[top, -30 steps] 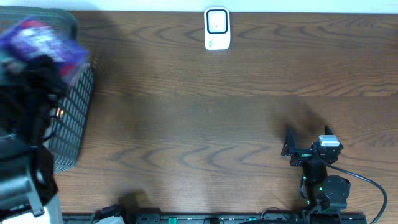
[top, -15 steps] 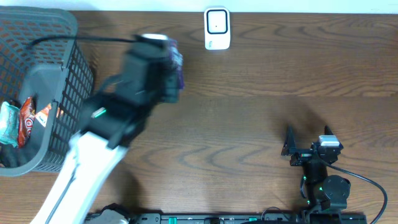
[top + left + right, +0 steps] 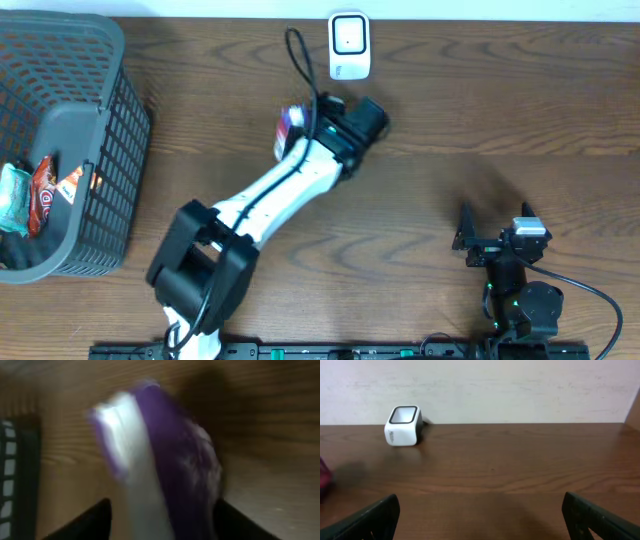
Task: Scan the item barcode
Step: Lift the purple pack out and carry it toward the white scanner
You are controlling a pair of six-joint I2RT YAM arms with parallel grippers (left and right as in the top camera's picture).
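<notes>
Two fingers (image 3: 92, 527) flanking one purple packet (image 3: 175, 460)

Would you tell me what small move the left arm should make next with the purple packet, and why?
Probably carry the purple packet, seen between the fingers of the left gripper, a little closer to the white scanner and turn a printed face toward its window. Overhead, the packet sits short of the scanner, and the blurred wrist view shows no barcode.

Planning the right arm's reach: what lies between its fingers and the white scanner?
Nothing but bare table; the right wrist view shows it clear from the fingers to the scanner.
</notes>
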